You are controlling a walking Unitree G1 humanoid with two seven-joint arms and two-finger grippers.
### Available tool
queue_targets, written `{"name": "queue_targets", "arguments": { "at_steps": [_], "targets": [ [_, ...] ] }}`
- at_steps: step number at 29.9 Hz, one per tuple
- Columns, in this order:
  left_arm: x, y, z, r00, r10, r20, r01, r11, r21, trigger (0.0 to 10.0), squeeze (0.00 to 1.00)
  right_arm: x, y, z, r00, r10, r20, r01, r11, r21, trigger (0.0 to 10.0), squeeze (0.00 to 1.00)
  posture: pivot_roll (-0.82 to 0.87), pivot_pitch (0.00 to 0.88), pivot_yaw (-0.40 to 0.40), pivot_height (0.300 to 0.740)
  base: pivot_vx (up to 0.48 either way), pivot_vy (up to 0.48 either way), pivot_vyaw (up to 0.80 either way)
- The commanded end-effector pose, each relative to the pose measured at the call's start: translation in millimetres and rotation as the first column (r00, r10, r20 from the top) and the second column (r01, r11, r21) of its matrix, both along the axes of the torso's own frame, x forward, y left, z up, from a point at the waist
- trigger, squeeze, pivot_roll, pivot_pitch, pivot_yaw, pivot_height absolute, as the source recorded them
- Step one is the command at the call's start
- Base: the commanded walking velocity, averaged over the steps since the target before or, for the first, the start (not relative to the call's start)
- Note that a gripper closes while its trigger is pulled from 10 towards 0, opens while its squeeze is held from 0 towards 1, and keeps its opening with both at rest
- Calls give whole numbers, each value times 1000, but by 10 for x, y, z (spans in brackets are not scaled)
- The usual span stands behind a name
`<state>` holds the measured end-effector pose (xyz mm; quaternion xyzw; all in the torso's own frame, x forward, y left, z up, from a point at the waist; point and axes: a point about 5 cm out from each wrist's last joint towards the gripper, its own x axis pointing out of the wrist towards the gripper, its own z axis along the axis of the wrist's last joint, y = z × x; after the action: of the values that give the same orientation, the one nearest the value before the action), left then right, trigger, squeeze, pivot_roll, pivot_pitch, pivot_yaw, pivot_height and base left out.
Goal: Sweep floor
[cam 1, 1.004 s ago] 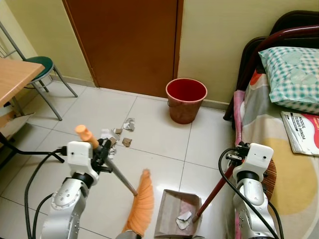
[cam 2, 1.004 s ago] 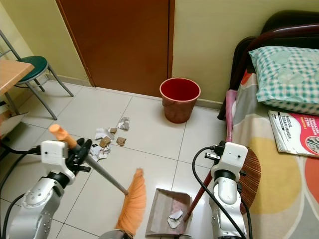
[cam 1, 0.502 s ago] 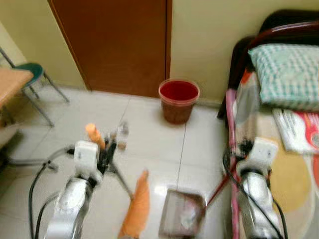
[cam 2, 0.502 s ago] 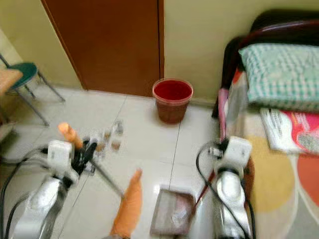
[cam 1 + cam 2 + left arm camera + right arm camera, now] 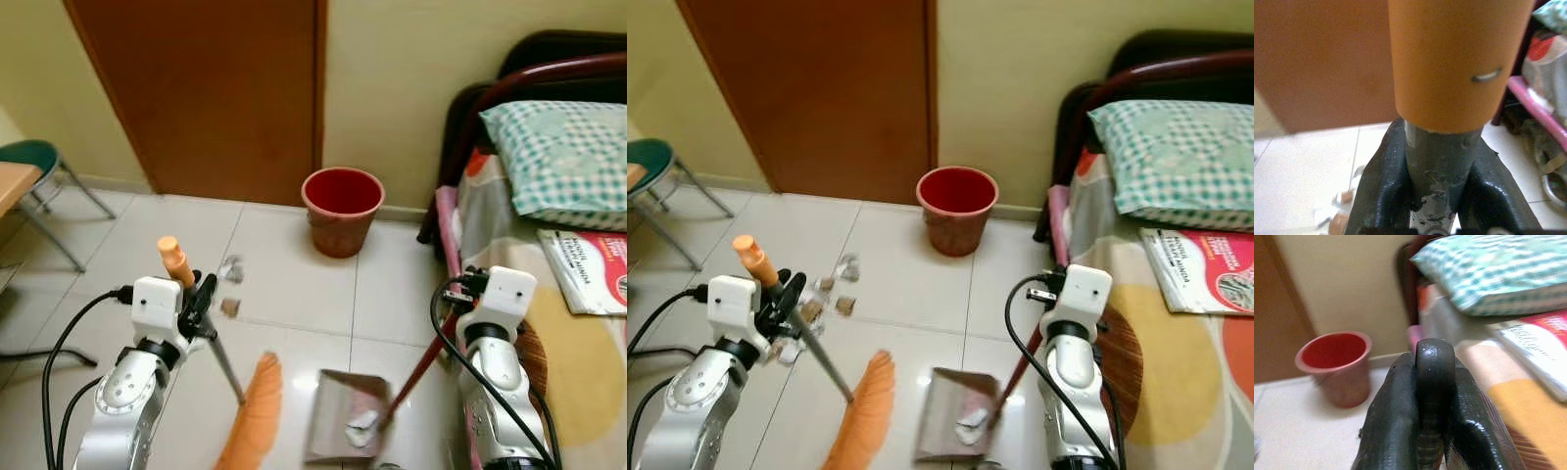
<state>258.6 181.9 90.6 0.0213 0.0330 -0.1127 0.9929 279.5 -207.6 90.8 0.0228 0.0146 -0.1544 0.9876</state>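
My left gripper (image 5: 199,305) is shut on the grey broom handle (image 5: 1442,156), just below its orange end cap (image 5: 171,258). The orange broom head (image 5: 251,421) rests on the tiles at the bottom centre. My right gripper (image 5: 462,292) is shut on the dustpan handle (image 5: 1433,382), whose red shaft (image 5: 416,377) slants down to the brown dustpan (image 5: 344,416) on the floor. A white paper scrap (image 5: 361,427) lies in the pan. More paper scraps (image 5: 230,284) lie on the tiles beyond the broom. A red bucket (image 5: 341,210) stands by the wall.
A brown door (image 5: 196,88) fills the wall behind. A bed (image 5: 549,255) with a checked pillow (image 5: 558,147) and a red magazine (image 5: 588,269) lines the right side, close to my right arm. A green chair (image 5: 39,171) and a wooden table corner (image 5: 10,186) are at left.
The camera has swung right, so chair and table slid toward the left edge. Both grippers keep their holds. The broom head and dustpan stay side by side on the floor.
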Motion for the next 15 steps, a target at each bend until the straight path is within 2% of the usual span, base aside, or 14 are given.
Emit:
{"name": "queue_targets", "arguments": {
  "at_steps": [1,6,10,15],
  "targets": [
    [33,101,101,998,22,53,-23,999,29,10000,0,37,21,86,999,13,33,-12,1000,-17,10000,0,65,69,41,740,285,341,-725],
    [47,83,96,998,18,59,-19,1000,11,10000,0,44,24,81,999,18,31,-17,1000,-20,10000,0,60,57,41,740,282,345,-699],
    [66,53,79,998,9,59,-10,1000,14,10000,0,66,28,75,999,25,31,-24,1000,-20,10000,0,57,27,38,740,308,368,-533],
    [101,35,93,998,8,68,-9,1000,12,10000,0,107,25,120,999,28,44,-27,999,-23,10000,0,55,33,30,740,306,370,-524]
  ]
}}
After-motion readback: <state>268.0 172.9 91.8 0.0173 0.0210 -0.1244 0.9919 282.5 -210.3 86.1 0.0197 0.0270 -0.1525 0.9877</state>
